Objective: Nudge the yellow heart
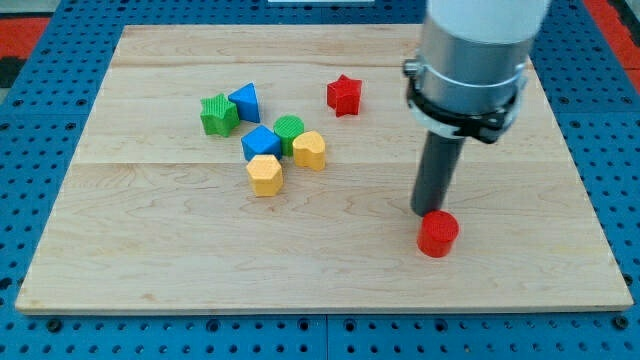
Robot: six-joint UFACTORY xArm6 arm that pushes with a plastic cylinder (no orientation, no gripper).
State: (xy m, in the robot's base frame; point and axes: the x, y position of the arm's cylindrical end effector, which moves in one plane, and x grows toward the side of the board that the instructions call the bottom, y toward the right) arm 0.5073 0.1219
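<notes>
The yellow heart lies near the board's middle, touching a green round block at its upper left. A yellow hexagon lies just below and left of it, under a blue block. My tip is far to the right of the heart, just above a red cylinder and touching or nearly touching it. The rod hangs from the grey arm body at the view's top right.
A green star-like block and a blue triangle sit at the cluster's upper left. A red star lies above the middle. The wooden board rests on a blue pegboard.
</notes>
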